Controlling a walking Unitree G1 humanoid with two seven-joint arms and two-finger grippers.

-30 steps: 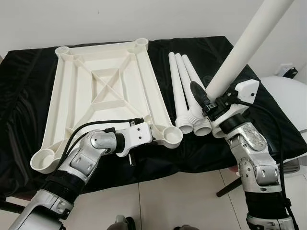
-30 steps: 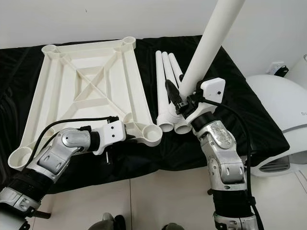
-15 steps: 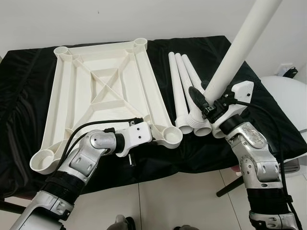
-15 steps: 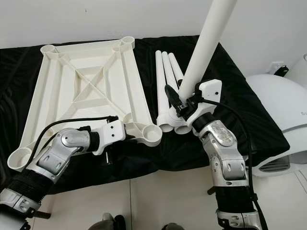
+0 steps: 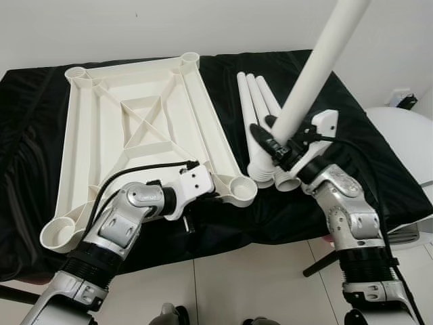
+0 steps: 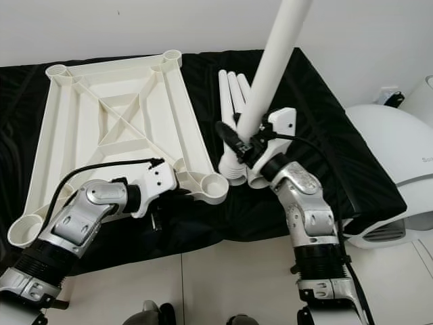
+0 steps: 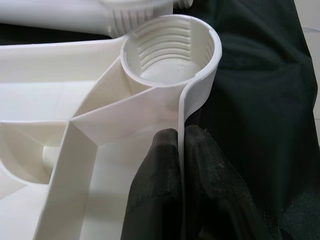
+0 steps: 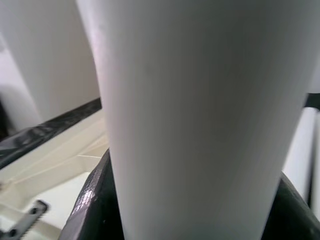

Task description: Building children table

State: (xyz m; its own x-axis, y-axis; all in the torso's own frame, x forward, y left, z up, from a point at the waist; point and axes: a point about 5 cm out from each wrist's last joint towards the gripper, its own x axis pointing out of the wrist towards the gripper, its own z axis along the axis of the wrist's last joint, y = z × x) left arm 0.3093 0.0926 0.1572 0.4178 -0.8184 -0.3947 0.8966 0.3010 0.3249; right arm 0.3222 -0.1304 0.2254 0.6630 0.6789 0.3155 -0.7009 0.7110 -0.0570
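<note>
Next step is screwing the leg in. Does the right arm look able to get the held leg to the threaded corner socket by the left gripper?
Probably yes: the right gripper holds the leg just beside the open socket, with nothing between.

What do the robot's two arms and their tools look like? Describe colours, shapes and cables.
Both arms are silver metal segments with black ribbed collars near the base. Each wrist carries a white angular housing, and a black cable loops along each forearm. The left tool and right tool each have two long black fingers.
</note>
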